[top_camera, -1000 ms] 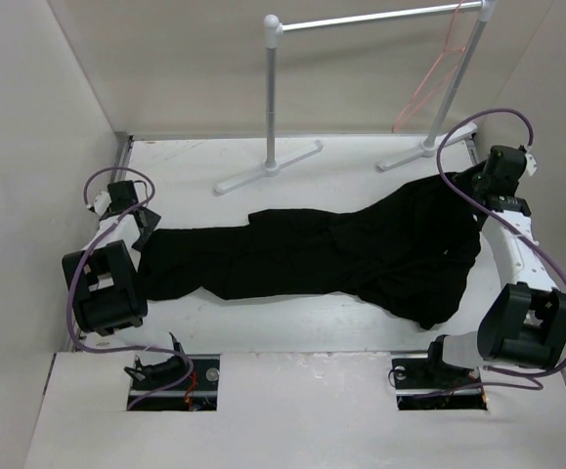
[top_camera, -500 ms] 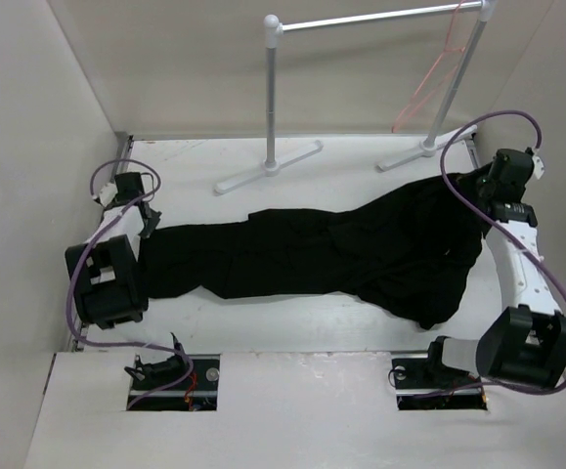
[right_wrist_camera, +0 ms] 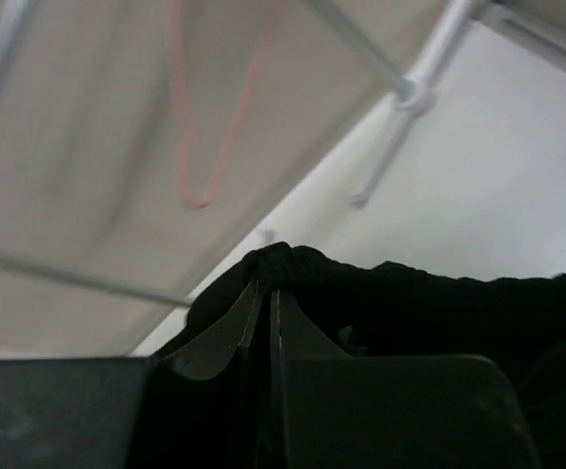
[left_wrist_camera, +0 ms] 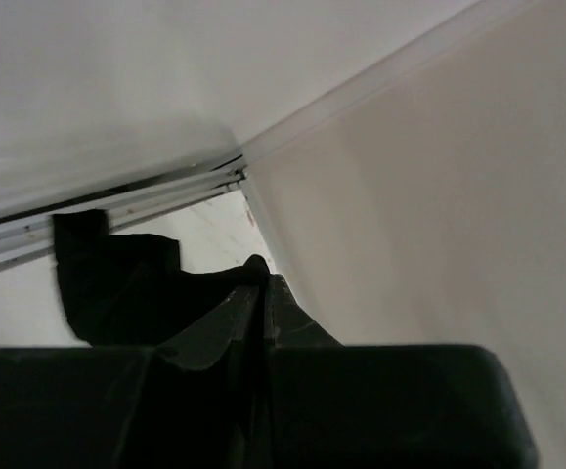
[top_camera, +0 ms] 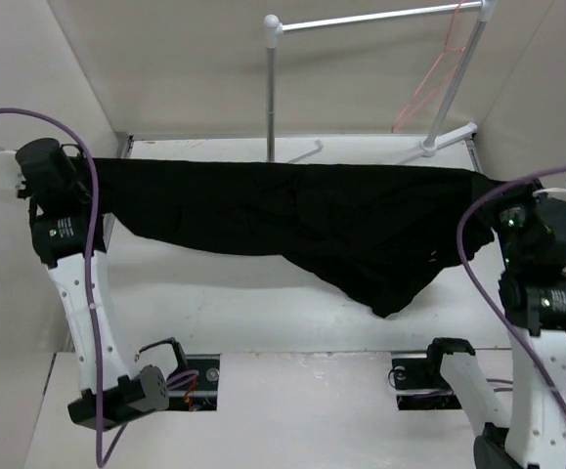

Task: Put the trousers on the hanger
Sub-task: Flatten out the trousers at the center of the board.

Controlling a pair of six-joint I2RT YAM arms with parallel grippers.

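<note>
The black trousers (top_camera: 302,215) hang stretched in the air between my two arms, sagging to a point at lower right. My left gripper (left_wrist_camera: 261,278) is shut on one end of the trousers (left_wrist_camera: 126,288) at the far left, beside the side wall. My right gripper (right_wrist_camera: 266,283) is shut on the other end of the trousers (right_wrist_camera: 410,303) at the far right. In the top view the cloth hides both sets of fingers. The pink-orange hanger (top_camera: 429,83) hangs from the rack's bar at the back right, also in the right wrist view as the hanger (right_wrist_camera: 204,127).
The white and grey tube rack (top_camera: 273,88) stands at the back, its bar running to the right post (top_camera: 458,78), its feet partly hidden behind the lifted cloth. Side walls stand close to both arms. The white table (top_camera: 243,303) lies below.
Both arms have risen from the table and lifted the trousers, which now hang taut between them. The left gripper shut on the cloth end during this second.
</note>
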